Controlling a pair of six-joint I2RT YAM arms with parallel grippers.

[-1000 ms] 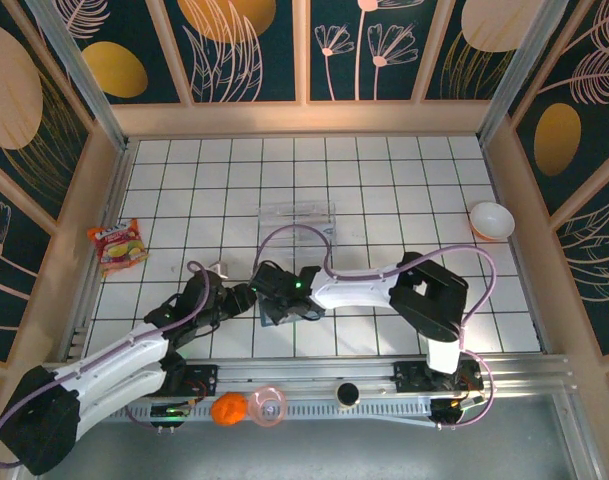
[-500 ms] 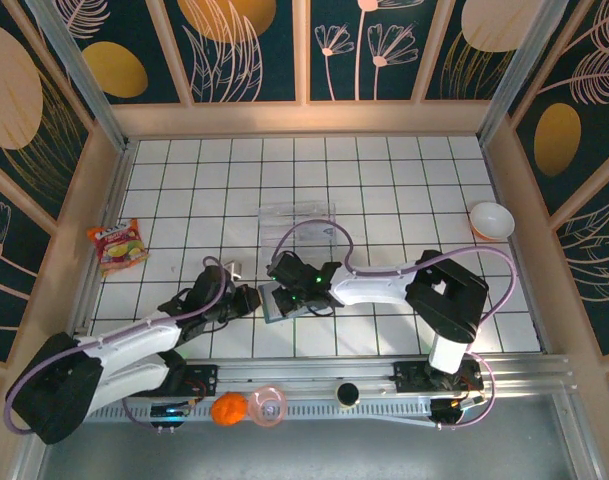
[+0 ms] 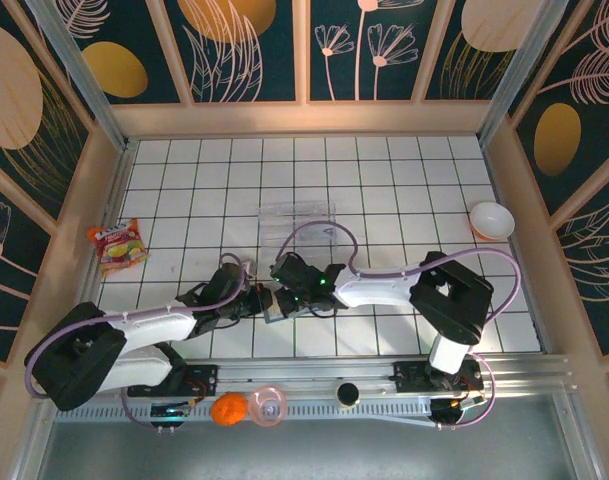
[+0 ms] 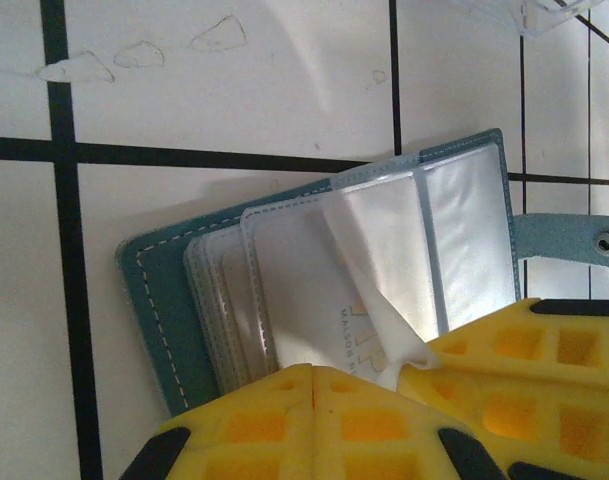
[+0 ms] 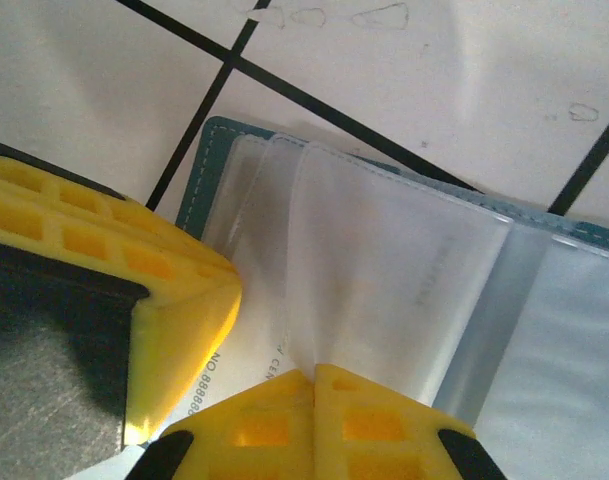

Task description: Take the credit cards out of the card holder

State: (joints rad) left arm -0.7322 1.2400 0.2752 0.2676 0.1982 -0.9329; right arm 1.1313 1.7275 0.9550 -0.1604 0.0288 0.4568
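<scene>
Left gripper (image 4: 314, 374) jaws stand together, meeting on the edge of the plastic sleeve stack inside the card holder (image 4: 152, 290). Right gripper (image 5: 314, 380) jaws are likewise together on that edge, just beside the left pair. Whether either pair has a card or merely sleeve film between its pads cannot be told.

**Location.** The card holder lies open and flat on the tiled table (image 3: 404, 180), near the clear tray (image 3: 297, 212), on the tray's side facing the arm bases. Both grippers meet over it there.

**Condition of the work.** One of the credit cards (image 4: 349, 325), pale with faint print, shows inside a clear sleeve with its edge at the left fingertips. A sleeve flap (image 4: 369, 265) is curled up off it.

**Procedure (recommended).**
1. Verify that the left pads bite the stiff card, not the film alone. Film would probably stretch and lift the whole holder.
2. Use the right gripper as the anchor, pressing or pinching the sleeve stack so the holder cannot travel.
3. Draw the card out along the sleeve's open end, low over the table, slowly and without twisting.
4. Watch the teal cover. If it slides toward or away from the clear tray, stop and re-anchor.

**Caution.** The fingers are crowded together, so a sideways move by either arm is likely to strike the other. A thin, smooth card may slip from the pads.
</scene>
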